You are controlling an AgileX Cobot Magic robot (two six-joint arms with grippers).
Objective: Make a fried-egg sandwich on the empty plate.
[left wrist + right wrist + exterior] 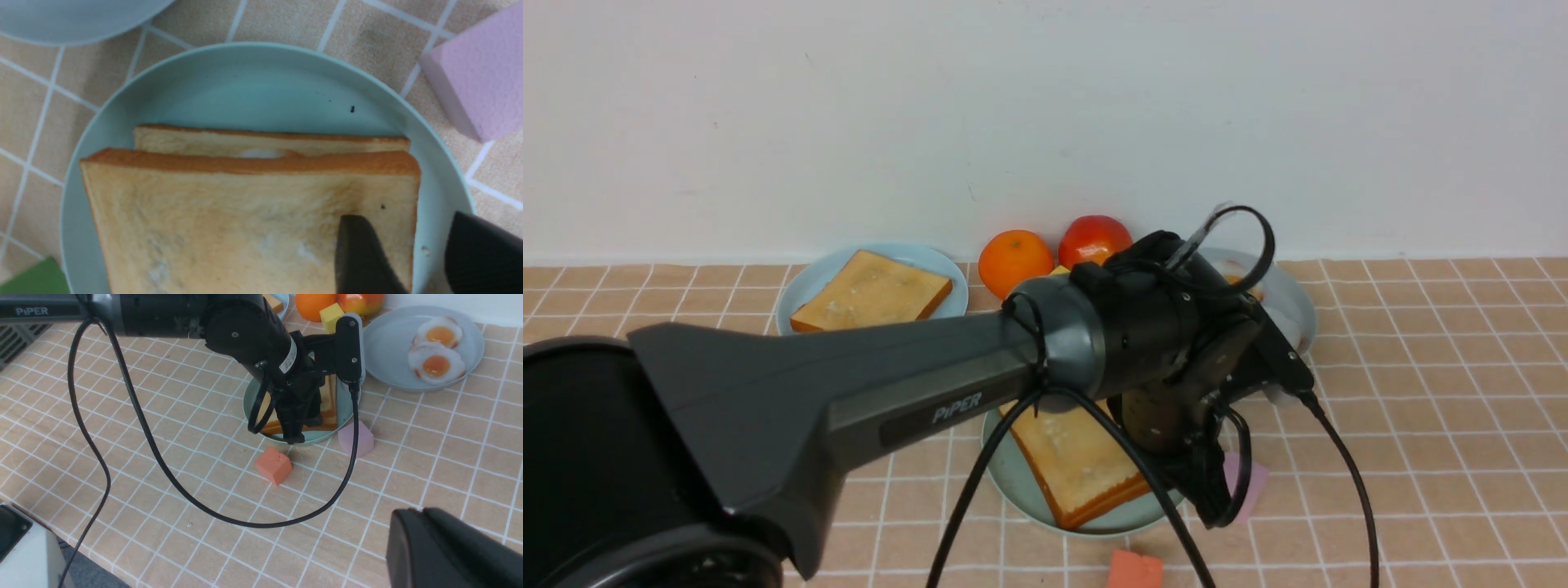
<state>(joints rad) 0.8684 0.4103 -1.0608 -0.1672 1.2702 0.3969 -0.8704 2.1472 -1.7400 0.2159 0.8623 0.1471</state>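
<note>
The sandwich (245,220) lies on the mint-teal plate (261,81) as two golden toast slices stacked slightly offset. A white sliver of fried egg (259,153) peeks out between them. My left gripper (408,218) hangs just above the sandwich's edge, open. One finger (359,253) is over the top slice, the other over the plate's rim. In the front view the left arm covers much of the plate (1013,482) and sandwich (1078,465). My right gripper (423,512) is shut and empty, high over the tiles near the table's front right.
Two fried eggs (435,365) lie on a paler plate (392,339) at the back right. A single toast slice (874,291) sits on another pale plate at the back left, near an orange (1015,261) and a red fruit (1094,239). Pink (355,439), orange-red (273,465), yellow (331,314) and green (36,277) blocks lie around.
</note>
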